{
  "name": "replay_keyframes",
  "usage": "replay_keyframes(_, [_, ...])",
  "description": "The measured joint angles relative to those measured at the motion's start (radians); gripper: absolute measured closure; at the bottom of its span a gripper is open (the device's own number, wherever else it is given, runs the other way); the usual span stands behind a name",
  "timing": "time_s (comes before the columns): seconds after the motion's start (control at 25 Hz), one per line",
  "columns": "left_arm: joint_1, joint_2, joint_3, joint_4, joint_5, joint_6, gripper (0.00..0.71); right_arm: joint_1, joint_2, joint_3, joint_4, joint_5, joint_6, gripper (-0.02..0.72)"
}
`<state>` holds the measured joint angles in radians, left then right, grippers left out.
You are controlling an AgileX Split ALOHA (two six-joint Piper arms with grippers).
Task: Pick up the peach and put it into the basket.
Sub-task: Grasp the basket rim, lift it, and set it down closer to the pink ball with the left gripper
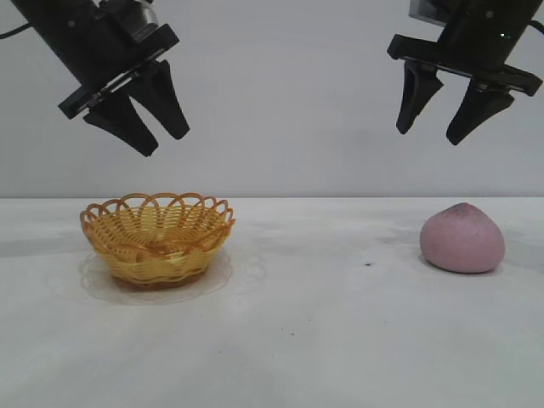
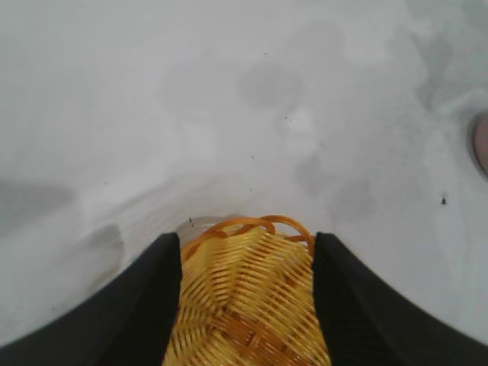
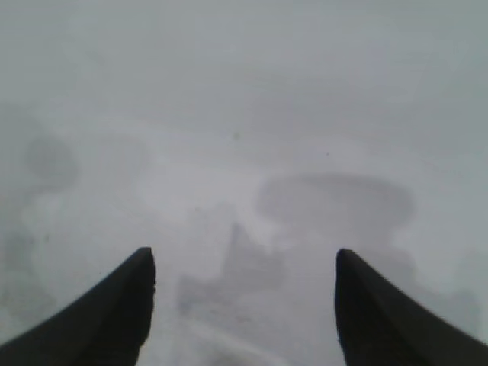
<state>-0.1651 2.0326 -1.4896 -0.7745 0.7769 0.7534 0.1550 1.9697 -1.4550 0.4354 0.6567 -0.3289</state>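
No readable writing or brand is showing on anything. The basket (image 1: 158, 240) is sitting upright on the white table (image 1: 323, 340) as the landmark: the peach (image 1: 462, 239) is lying well apart from it on the table toward the right arm's side, tip pointing up, touching nothing else. The left gripper (image 1: 153, 127) is hanging in the air above the basket, jaws apart and holding nothing. The right gripper (image 1: 435, 119) is hovering high on the peach's side of the basket, roughly above the peach and slightly toward the basket, jaws standing wide apart and holding nothing. The exterior view is showing both fruit and basket whole; the left wrist view is looking down between its dark fingers (image 2: 130, 313) at the basket's yellow weave and orange rim (image 2: 248, 293), nothing inside it, with only a sliver of the peach (image 2: 481, 143) at the frame edge. The right wrist view is showing just its two fingers (image 3: 114, 309) over bare stained table, neither peach nor basket visible there
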Motion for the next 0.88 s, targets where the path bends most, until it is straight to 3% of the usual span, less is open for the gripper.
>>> replay_keyframes(0.44, [0.000, 0.000, -0.003, 0.011, 0.029, -0.015, 0.375, 0.000, 0.000, 0.000, 0.000, 0.002, 0.000, 0.268])
replay_keyframes(0.88, [-0.004, 0.007, -0.222, 0.382, 0.322, -0.007, 0.375, 0.000, 0.000, 0.000, 0.000, 0.007, 0.000, 0.268])
